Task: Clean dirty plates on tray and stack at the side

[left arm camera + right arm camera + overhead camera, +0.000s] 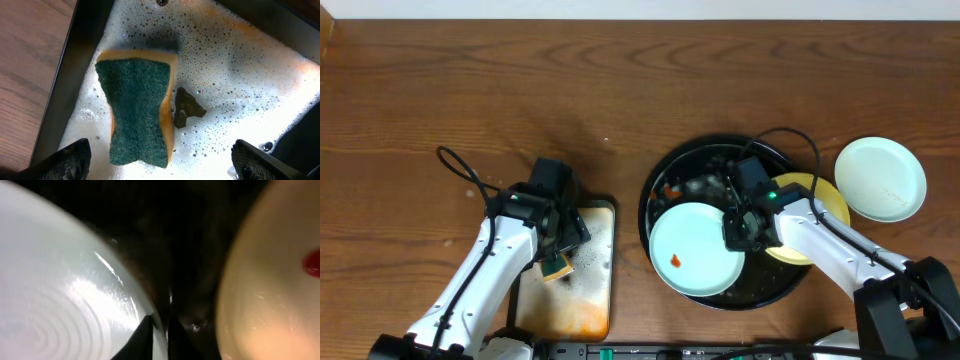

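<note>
On the tray (658,180) sit two of three plates (692,250), right gripper (735,235) pinching one, left gripper (165,160) wide open.

In the right wrist view, the mint plate (60,290) and yellow plate (265,295) are blurred and cropped by edges.

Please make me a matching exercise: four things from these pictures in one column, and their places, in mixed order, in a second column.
Things
1. pale mint-blue round plate with a red-orange spot
2. pale yellow round plate
3. pale mint-blue round plate with no visible spot
4. green-topped yellow sponge

Places
A. on the wooden table, right of the round black tray
B. in the foamy rectangular metal tray
C. lying inside the black tray
D. over the black tray's right rim

Pairs: 1-C, 2-D, 3-A, 4-B
</note>
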Controlling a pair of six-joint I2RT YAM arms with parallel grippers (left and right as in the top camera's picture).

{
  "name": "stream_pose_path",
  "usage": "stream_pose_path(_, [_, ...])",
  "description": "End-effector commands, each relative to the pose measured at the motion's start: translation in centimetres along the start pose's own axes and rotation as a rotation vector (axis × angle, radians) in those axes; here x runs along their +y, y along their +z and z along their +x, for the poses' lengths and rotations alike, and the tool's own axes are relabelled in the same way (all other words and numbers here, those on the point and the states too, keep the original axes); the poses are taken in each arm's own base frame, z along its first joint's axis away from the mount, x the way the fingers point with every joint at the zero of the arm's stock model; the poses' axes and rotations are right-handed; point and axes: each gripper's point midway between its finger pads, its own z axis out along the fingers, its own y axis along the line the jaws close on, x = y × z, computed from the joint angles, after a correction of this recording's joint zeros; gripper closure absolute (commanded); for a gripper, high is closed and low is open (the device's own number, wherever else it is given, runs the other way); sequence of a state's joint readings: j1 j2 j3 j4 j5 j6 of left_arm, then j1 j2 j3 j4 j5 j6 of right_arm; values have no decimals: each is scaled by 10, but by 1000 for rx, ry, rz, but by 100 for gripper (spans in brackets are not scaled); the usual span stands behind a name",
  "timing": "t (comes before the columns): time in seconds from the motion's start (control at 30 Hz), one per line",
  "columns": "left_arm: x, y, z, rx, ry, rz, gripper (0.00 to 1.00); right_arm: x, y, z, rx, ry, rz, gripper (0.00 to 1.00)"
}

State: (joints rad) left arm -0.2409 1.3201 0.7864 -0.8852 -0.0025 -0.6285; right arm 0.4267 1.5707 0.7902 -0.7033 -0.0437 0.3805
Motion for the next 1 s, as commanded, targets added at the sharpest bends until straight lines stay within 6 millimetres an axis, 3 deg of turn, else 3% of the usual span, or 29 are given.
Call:
stream_pose_path(0.0, [2, 1, 0, 3, -1, -10, 10, -7, 3, 1, -2, -21, 44, 88])
stream_pose_path(0.1, [2, 1, 0, 3, -1, -10, 9, -6, 2, 2, 2, -13, 38, 89])
stream_pose_path(0.17, [2, 1, 0, 3, -1, -10, 9, -5, 1, 0, -4, -13, 36, 79])
stream_pose_path(0.3, [2, 1, 0, 3, -1, -10, 9, -1, -4, -9, -27, -9, 27, 78])
stream_pose_path(0.47, [2, 1, 0, 3, -1, -10, 9, 2, -9, -15, -41, 75, 20, 83])
stream_pose_path(0.8, [2, 1, 0, 3, -1, -10, 10, -10, -10, -5, -16, 291, 79, 99])
stream_pose_path(0.97, [2, 1, 0, 3, -1, -10, 10, -16, -10, 3, 8, 367, 114, 95])
